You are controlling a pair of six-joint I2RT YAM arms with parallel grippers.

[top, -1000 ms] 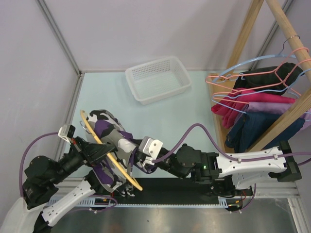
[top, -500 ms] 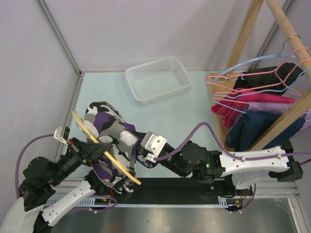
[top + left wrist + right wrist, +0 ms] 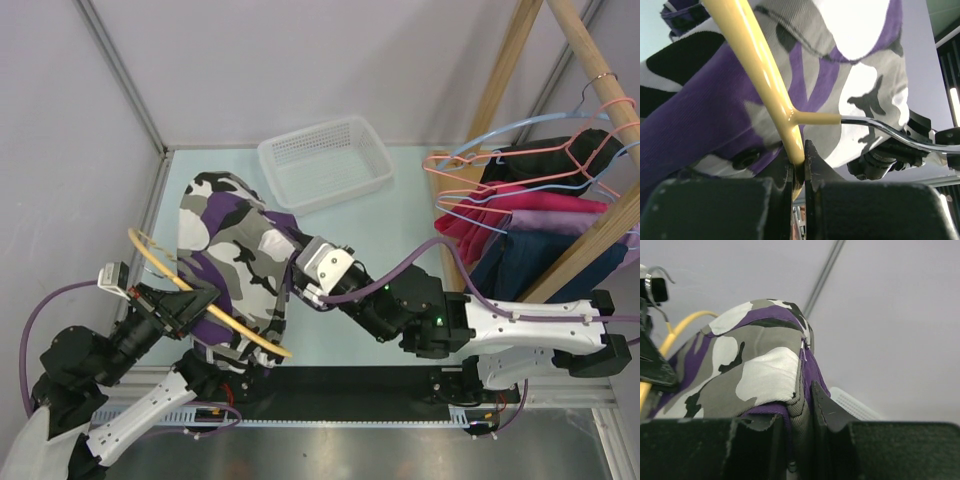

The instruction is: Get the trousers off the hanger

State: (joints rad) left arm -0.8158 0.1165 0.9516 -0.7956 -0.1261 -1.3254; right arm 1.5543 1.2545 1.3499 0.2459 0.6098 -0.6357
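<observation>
**Top external view.** The left gripper (image 3: pixel 196 300) is closed on the thin yellow-orange curved hanger (image 3: pixel 260 340), which slants from the left edge of the pale green table (image 3: pixel 400 230) down toward the arm bases. The small purple, black and white camouflage trousers (image 3: pixel 235 255) drape over the hanger in a tall hump. The right gripper (image 3: pixel 297 265) pinches their right edge. A second ago the cloth lay bunched low beside the left gripper. It now stands higher and farther back, with its top near the white plastic mesh basket (image 3: pixel 325 160). The right gripper has risen away from the bases with it, and the hanger's far end has swung leftward.

**Left wrist view.** The two black fingers (image 3: pixel 812 165) of the left gripper (image 3: pixel 799 172) are clamped on the hanger's (image 3: pixel 757 65) yellow bar, just below where its grey metal hook (image 3: pixel 890 132) branches off. The trousers (image 3: pixel 850 75) hang behind the bar and touch it.

**Right wrist view.** The right gripper's (image 3: pixel 802 415) jaws are nearly together on a folded hem of the trousers (image 3: pixel 760 370), which rise in a dome above them. A curve of the hanger (image 3: pixel 680 327) shows at the left, and part of the basket (image 3: pixel 855 405) at the right.
</observation>
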